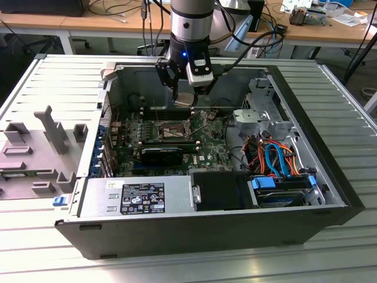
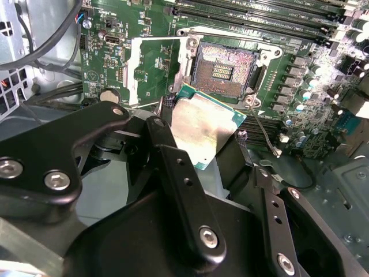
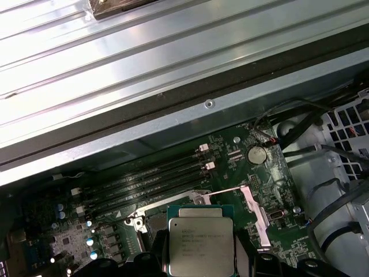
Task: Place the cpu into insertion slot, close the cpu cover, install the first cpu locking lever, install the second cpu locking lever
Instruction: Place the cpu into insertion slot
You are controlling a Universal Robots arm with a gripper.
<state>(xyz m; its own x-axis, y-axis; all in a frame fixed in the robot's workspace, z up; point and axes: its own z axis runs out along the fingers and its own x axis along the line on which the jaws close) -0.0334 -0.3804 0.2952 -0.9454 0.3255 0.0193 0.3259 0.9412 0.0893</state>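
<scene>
My gripper (image 1: pixel 184 94) hangs inside the open computer case (image 1: pixel 88 227) and is shut on the cpu (image 1: pixel 184 99), a small square chip with a silver top. In both wrist views the cpu (image 2: pixel 202 124) (image 3: pixel 199 239) is held by its edges between the black fingers (image 2: pixel 173 158), above the green motherboard (image 1: pixel 203 144). The insertion slot (image 2: pixel 225 69) lies open just beyond the chip, with its pin field bare. The cpu cover (image 2: pixel 151 72) (image 3: pixel 253 216) is swung open beside the slot. A thin wire lever (image 2: pixel 262 130) stands loose next to the socket.
A black card (image 1: pixel 162 154) lies across the board in front of the socket. The power supply (image 1: pixel 138 197) fills the near wall, and a drive bay with blue and orange cables (image 1: pixel 274 156) sits at the exterior view's right. Grey fixtures (image 1: pixel 47 147) stand on the table outside.
</scene>
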